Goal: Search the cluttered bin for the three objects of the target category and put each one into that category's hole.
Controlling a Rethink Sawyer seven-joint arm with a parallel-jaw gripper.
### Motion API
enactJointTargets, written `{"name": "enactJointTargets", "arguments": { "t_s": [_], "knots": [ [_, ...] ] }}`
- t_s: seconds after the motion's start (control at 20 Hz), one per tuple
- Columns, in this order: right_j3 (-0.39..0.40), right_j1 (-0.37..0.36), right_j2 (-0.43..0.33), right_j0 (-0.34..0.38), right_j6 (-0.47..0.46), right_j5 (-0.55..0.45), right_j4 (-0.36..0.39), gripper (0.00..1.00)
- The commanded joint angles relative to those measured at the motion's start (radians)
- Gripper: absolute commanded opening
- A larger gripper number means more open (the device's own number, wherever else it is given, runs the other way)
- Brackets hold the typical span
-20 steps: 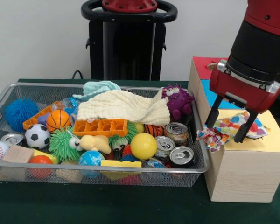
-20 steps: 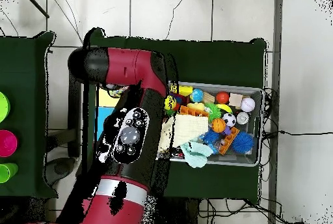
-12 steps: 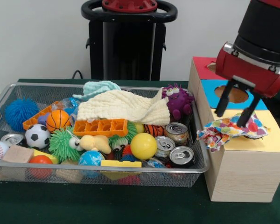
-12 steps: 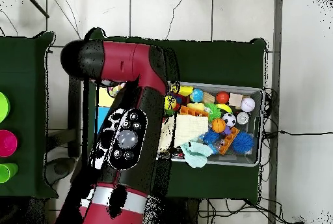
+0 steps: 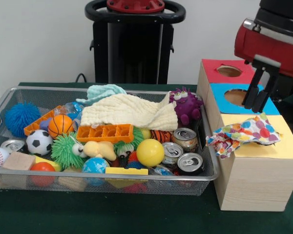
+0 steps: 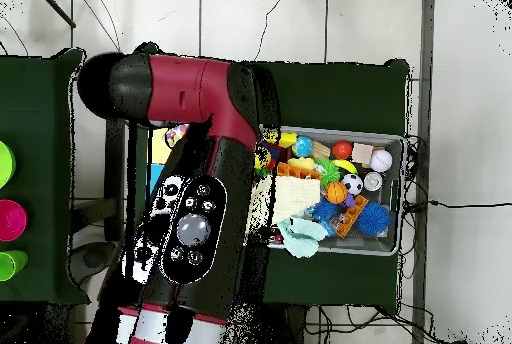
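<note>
A cloth with coloured dots (image 5: 245, 134) lies crumpled on the yellow top of the wooden sorting box (image 5: 254, 180), with one end hanging over the edge that faces the bin. My gripper (image 5: 265, 105) hangs closed above and behind the cloth, over the blue section, holding nothing. The blue section has a round hole (image 5: 237, 97) and the red section behind it has another (image 5: 229, 71). A cream cloth (image 5: 129, 112) and a pale teal cloth (image 5: 105, 91) lie at the back of the wire bin (image 5: 112, 181). In the overhead view the arm (image 6: 195, 210) hides most of the box.
The bin also holds balls, several drink cans (image 5: 185, 139), an orange tray (image 5: 105, 132), a purple plush monster (image 5: 185, 105), spiky toys and wooden blocks. The bin (image 6: 395, 245) lies to the right of the arm in the overhead view.
The gripper has risen up and away from the dotted cloth, which stays on the yellow top. In the overhead view the arm looks bigger because it has risen closer to the camera.
</note>
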State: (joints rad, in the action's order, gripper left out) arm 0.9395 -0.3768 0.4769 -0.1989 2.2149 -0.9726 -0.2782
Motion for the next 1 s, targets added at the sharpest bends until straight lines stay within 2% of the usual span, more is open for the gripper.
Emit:
{"name": "enactJointTargets", "arguments": {
  "t_s": [0.05,0.35,1.0],
  "knots": [
    [0.14,-0.019,-0.095,0.007,0.098,-0.031,0.008,0.0],
    [0.21,-0.007,-0.12,-0.003,0.114,0.029,0.001,0.0],
    [0.27,-0.005,-0.137,-0.021,0.137,0.063,-0.017,0.0]
  ]
}}
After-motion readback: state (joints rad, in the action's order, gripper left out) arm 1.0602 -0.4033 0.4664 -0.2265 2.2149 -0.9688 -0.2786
